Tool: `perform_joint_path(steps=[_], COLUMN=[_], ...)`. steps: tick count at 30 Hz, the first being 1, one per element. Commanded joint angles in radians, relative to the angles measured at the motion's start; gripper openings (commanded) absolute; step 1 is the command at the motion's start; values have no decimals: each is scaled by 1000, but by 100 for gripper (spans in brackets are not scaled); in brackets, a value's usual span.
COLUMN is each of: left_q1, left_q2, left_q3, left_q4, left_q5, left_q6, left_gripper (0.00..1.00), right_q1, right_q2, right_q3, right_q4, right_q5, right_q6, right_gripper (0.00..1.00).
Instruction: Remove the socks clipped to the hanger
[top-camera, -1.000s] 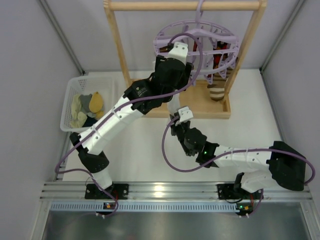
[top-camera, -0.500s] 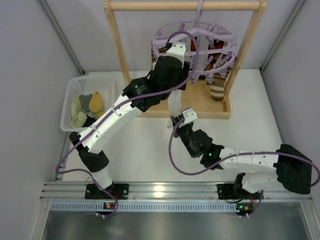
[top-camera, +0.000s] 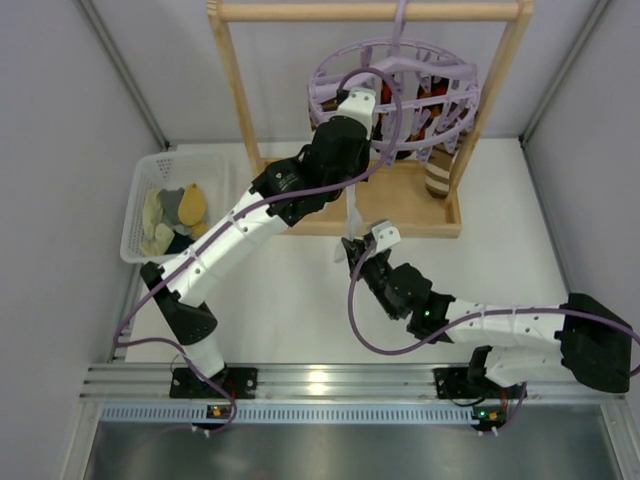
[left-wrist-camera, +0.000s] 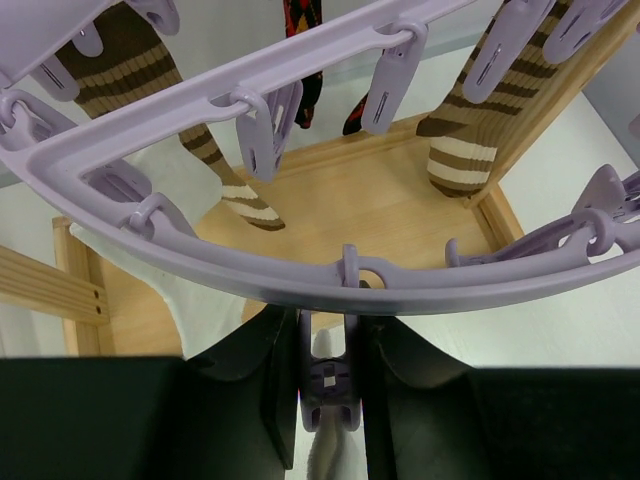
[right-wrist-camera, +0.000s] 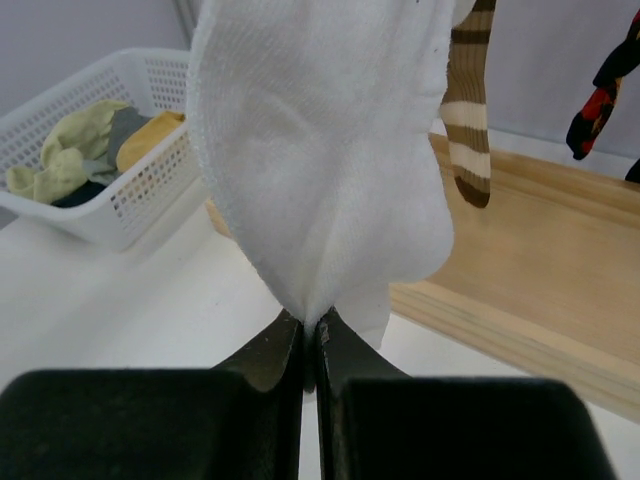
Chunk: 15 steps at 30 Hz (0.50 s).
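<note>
**A:** Up at the ring, the left gripper (left-wrist-camera: 328, 345) has its two fingers closed in on a single lavender clip (left-wrist-camera: 330, 385). One sits flat against each side, squeezing it, and white fabric shows just under that clip.

**B:** And the right gripper (right-wrist-camera: 312, 335)?

**A:** Its jaws are tight together, pinching the bottom edge of a white sock (right-wrist-camera: 320, 150). The cloth bunches into a fold right where the fingers meet. That sock hangs from the near rim of the hanger (left-wrist-camera: 420, 290) down to the right gripper, in front of the wooden base (left-wrist-camera: 350, 200).

**B:** So both ends of one sock are covered. Where's the hanger itself?

**A:** It's hooked over the top bar of the wooden frame (top-camera: 230, 90) at the back of the table, with the left arm reaching up to its near-left edge.

**B:** Give me the numbers.

**A:** There are two white socks. I see two brown striped socks (left-wrist-camera: 470, 150), one on the left and one on the right of the left wrist view. Then there's the black argyle sock (right-wrist-camera: 600, 90). Two dark ends dangle at the back, and I can't tell whether that's one sock or two.

**B:** Clips?

**A:** Plenty around the ring, too many hidden to count, and exactly one is in the fingers.

**B:** Anything off to the side?

**A:** One white basket (right-wrist-camera: 90, 85) on the left of the table. Inside I count a pale yellow-green cloth, a grey one and a mustard one, with a dark scrap underneath.
</note>
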Motion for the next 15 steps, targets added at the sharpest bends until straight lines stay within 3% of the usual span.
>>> perform_joint_path(steps=[1, 4, 6, 15], left_q1=[5, 7, 8, 8], left_q2=[-47, -46, -50, -113], left_q3=[5, 10, 5, -53], left_q4=[57, 56, 57, 54], left_q5=[-12, -23, -23, 35], left_q6=[8, 11, 11, 11], left_gripper=[7, 2, 5, 57], right_q1=[18, 23, 26, 24], right_q2=[-39, -56, -76, -174], right_q3=[-43, -86, -111, -122], right_q4=[29, 25, 12, -168], right_q5=[-29, -31, -31, -95], right_q6=[51, 80, 97, 158], right_gripper=[0, 0, 0, 0])
